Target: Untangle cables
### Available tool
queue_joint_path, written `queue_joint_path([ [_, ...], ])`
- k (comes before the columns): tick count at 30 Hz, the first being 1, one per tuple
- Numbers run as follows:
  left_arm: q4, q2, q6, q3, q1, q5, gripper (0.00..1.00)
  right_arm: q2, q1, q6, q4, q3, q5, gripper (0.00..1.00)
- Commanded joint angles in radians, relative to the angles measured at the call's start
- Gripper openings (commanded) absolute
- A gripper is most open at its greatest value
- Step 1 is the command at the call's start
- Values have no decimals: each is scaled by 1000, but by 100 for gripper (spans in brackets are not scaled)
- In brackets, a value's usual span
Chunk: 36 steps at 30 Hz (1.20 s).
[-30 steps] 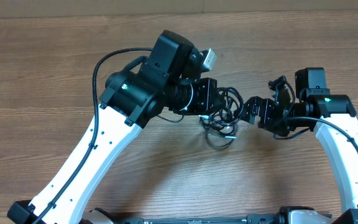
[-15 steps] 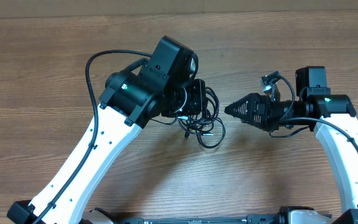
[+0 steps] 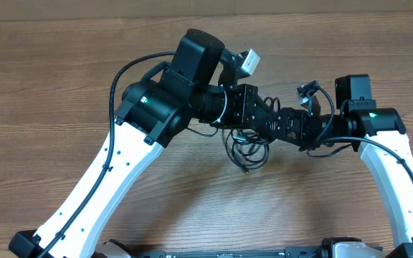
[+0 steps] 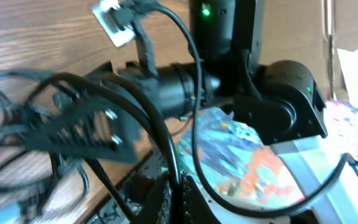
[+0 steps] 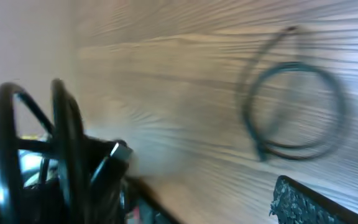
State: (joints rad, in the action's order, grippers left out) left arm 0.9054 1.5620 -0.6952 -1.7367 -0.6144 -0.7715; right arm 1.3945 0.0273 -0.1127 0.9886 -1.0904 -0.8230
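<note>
Overhead, the 2 arms meet near the middle of the wooden table. The left gripper points toward the right side, its jaws closed tight on the cables. Their thin black loops run out from under its tip and hang down to the wood just below; whether they rest on it I cannot tell. The right gripper faces it tip to tip, jaws spread as wide as they go. Its tips sit right beside the bunch, but I cannot tell whether they touch a strand.

The left wrist view is blurred. It shows several black strands at the left edge and 1 ribbed black finger of the right gripper crossing in front of them. The right wrist view, also blurred, shows 1 round loop of cable against the wood at upper right. A silvery camera sticks up behind the left wrist.
</note>
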Motion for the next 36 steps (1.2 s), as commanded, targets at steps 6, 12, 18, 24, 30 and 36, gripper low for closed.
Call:
queue_joint_path([
  [6,-16,-26,20,-27,49,-120,4,3,-2,-266,47,-23,719,100],
  [12,48,-42,18,-27,108,57,4,3,-2,-305,57,-23,795,100],
  [18,159,-42,19,-27,112,197,4,3,-2,-300,43,-23,680,100],
  [24,126,-42,38,-27,112,121,4,3,-2,-299,16,-23,599,100],
  [30,-175,-42,157,-27,110,-316,4,5,-2,-298,11,-22,568,100],
  [36,-285,-42,101,-27,110,-356,4,5,-2,-242,0,-22,457,100],
])
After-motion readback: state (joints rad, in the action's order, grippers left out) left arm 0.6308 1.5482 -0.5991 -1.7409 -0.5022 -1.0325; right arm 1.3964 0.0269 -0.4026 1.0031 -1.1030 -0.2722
